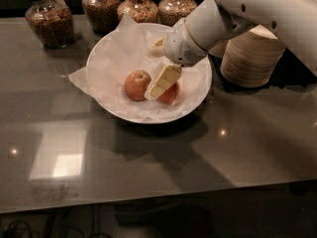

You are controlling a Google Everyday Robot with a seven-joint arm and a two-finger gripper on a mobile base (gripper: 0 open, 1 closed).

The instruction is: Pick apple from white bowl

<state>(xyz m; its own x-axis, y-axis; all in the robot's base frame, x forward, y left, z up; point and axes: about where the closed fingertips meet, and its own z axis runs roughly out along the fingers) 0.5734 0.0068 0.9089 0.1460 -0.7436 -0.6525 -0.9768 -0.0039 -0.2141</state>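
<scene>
Pale orange-red apple (137, 85) lies left of centre in wide white paper-lined bowl (100, 58); cream gripper (159, 83) down inside bowl, between apple and smaller redder apple (171, 94); jaw state: cannot tell

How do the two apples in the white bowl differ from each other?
The larger apple is paler, orange-red with a yellowish blush; the smaller apple is redder. The larger apple shows almost in full; the smaller apple is partly hidden behind the claw, which reaches into the white bowl between them. Both lie on the white paper lining it.
</scene>
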